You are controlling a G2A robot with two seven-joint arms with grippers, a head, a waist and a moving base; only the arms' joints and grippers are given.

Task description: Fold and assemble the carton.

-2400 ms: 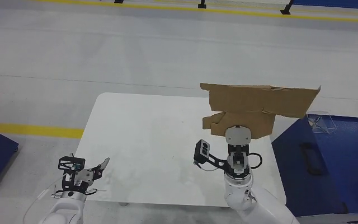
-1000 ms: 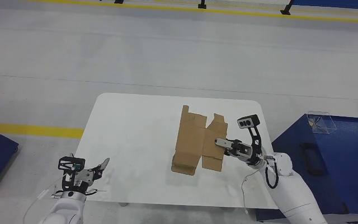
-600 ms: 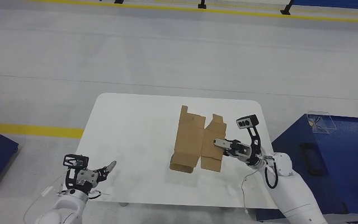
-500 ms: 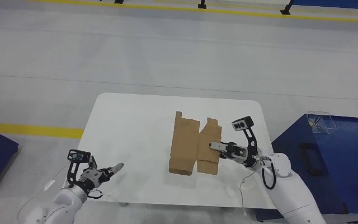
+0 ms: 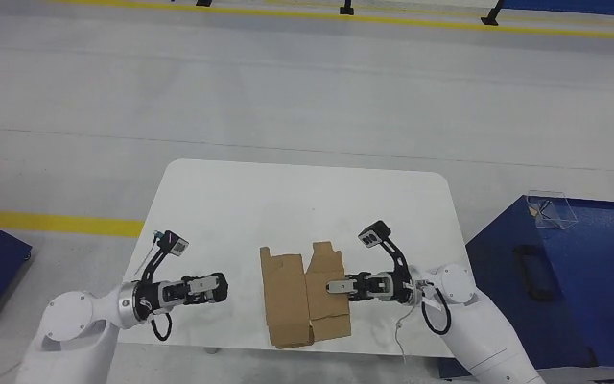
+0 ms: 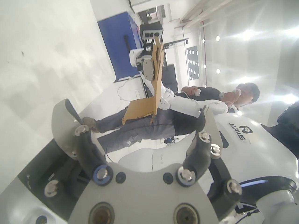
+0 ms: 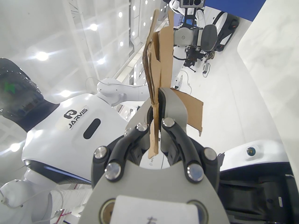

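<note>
The carton (image 5: 299,296) is a flattened brown cardboard blank with loose flaps, held over the front middle of the white table (image 5: 230,206). My right gripper (image 5: 333,286) is shut on its right edge. In the right wrist view the fingers (image 7: 174,108) pinch the cardboard (image 7: 161,54) edge-on, and one flap (image 7: 189,110) sticks out sideways. My left gripper (image 5: 221,286) is a short way left of the carton, pointing at it. It is open with nothing between its fingers (image 6: 70,108). From the left wrist view the carton (image 6: 157,71) is apart from the gripper (image 6: 136,110).
A blue cabinet (image 5: 552,288) stands just right of the table, with a small clear box (image 5: 549,206) on its back left corner. The table's back and left parts are bare. The front edge (image 5: 230,348) runs close under the carton and both grippers.
The right arm brought the carton from high at the back right down and leftward to the front middle. The left arm swung from the front left corner rightward toward the carton.
</note>
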